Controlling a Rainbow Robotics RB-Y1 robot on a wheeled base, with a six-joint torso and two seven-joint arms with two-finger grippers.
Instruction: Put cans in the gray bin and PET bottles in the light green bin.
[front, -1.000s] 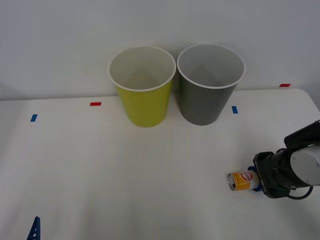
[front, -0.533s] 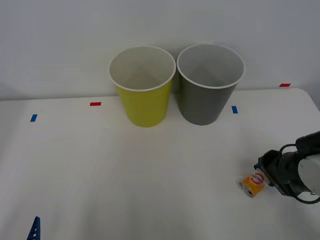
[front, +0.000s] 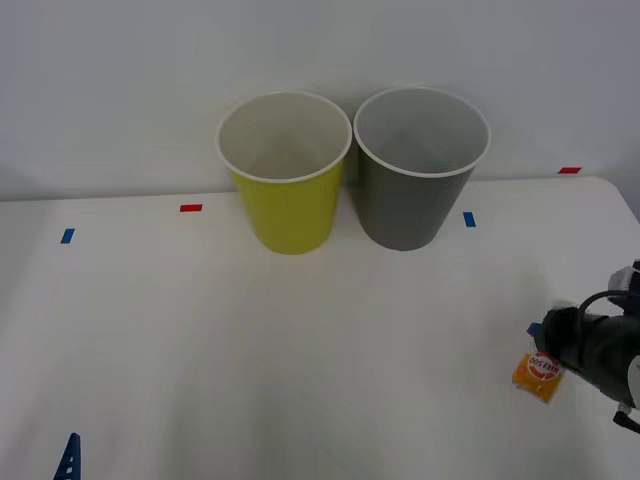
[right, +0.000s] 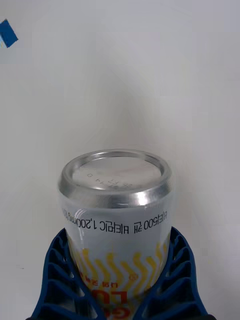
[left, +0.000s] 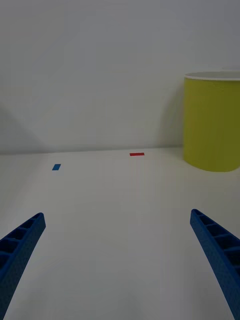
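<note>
Can: small slim aluminium drink can (front: 539, 374) with orange and cream-white label and silver ends, at about 4 o'clock above the white tabletop (front: 300, 360), near its right edge, tilted.
Right gripper: right gripper (right: 117, 295) at the same spot, its two blue ribbed fingers (right: 60, 280) pinching the can's label on opposite sides of the body, one silver end pointing away from the wrist.
Handling: likely light and thin-walled, so it may dent under a hard squeeze; the printed wall looks smooth and could slip. The mid-body hold across the round wall seems the right place.
Gray bin: dark gray tapered round plastic wastebasket (front: 415, 195) at 1 o'clock, well apart from the can, mouth open upward.
Light green bin: yellow-green tapered round plastic wastebasket (front: 290, 205) at 12 o'clock, just beside the gray one.
Left gripper: left gripper (left: 120, 265) idle above the tabletop at 8 o'clock, blue fingers spread wide, holding nothing.
Step in hand: carrying the can toward the gray bin.
</note>
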